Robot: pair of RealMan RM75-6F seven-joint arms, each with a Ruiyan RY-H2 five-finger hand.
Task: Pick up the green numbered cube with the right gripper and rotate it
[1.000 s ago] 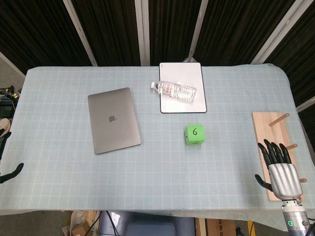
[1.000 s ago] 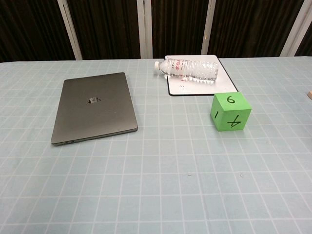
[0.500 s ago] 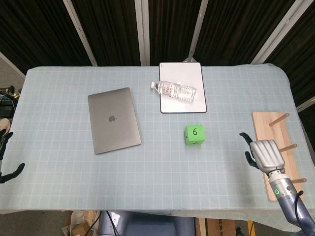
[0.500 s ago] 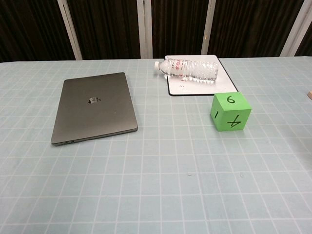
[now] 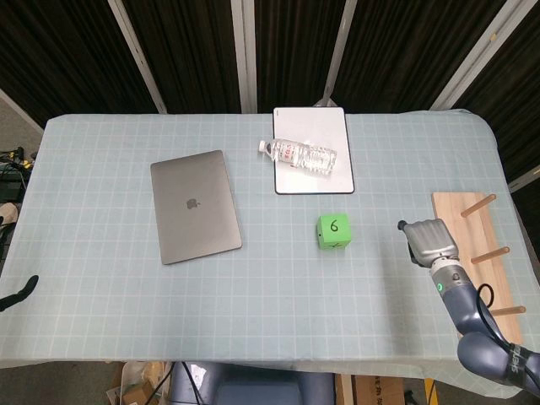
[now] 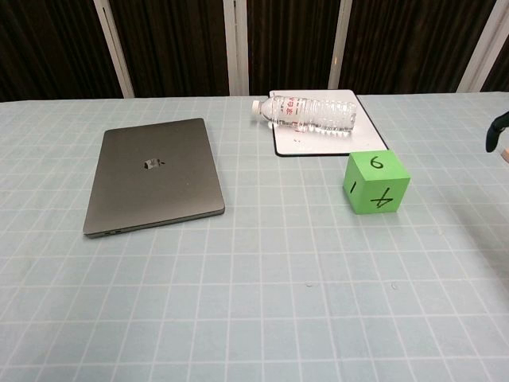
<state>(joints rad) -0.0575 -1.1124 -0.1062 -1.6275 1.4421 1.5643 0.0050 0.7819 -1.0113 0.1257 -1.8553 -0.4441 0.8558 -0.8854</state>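
Right hand (image 5: 426, 240) has swung in from the table's near edge toward the green numbered cube (image 5: 334, 231), stopping well short.

From the head view, its fingers are hidden under the palm, so I cannot tell their state; the cube sits between it and the laptop (image 5: 194, 206), with the water bottle (image 5: 298, 155) lying across the whiteboard (image 5: 310, 150) behind and the wooden peg rack (image 5: 474, 261) alongside. At far left, a dark tip of the left hand (image 5: 18, 292) shows. From the chest view, nothing blocks the cube (image 6: 376, 182); a dark fingertip (image 6: 497, 130) pokes in at right.

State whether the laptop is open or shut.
Shut: the laptop lies flat on the table, lid down, its logo facing up, no screen showing.
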